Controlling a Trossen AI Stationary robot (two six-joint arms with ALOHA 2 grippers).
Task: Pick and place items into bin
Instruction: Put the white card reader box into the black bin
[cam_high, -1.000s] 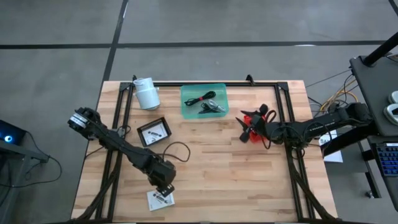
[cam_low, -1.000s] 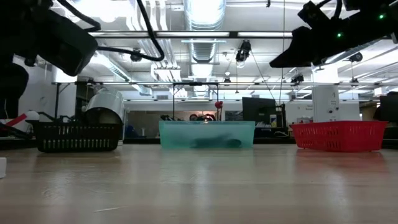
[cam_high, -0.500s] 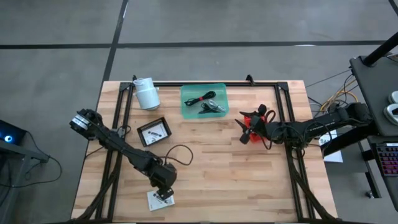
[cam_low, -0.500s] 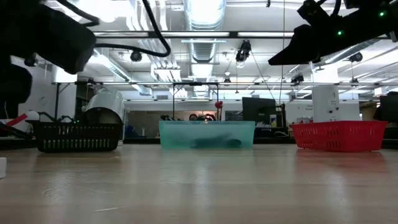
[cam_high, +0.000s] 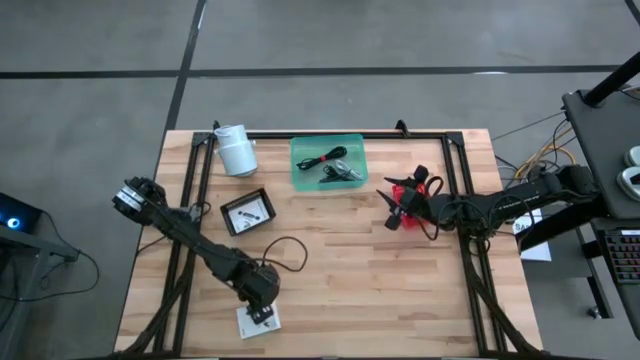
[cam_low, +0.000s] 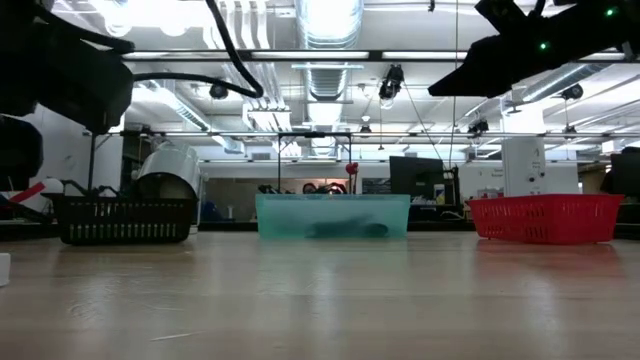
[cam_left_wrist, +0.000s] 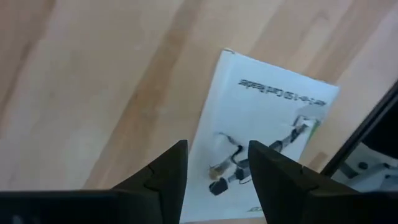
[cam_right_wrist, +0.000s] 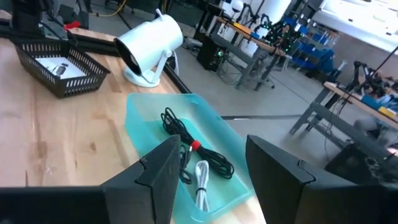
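White packet (cam_left_wrist: 261, 137) lay flat at worktop (cam_high: 350, 270) near edge. I had left hand (cam_left_wrist: 214, 165) spread just above it, empty. Right hand (cam_right_wrist: 208, 168) spread over red basket (cam_high: 404, 192), facing teal bin (cam_right_wrist: 205, 155) with black cable (cam_right_wrist: 193, 149).

You have open wood across the table (cam_high: 350, 270) middle; along the far edge the white lamp (cam_high: 236, 150), green bin (cam_high: 328, 162) and red basket (cam_high: 405, 196) block you, the black basket (cam_high: 247, 212) sits left
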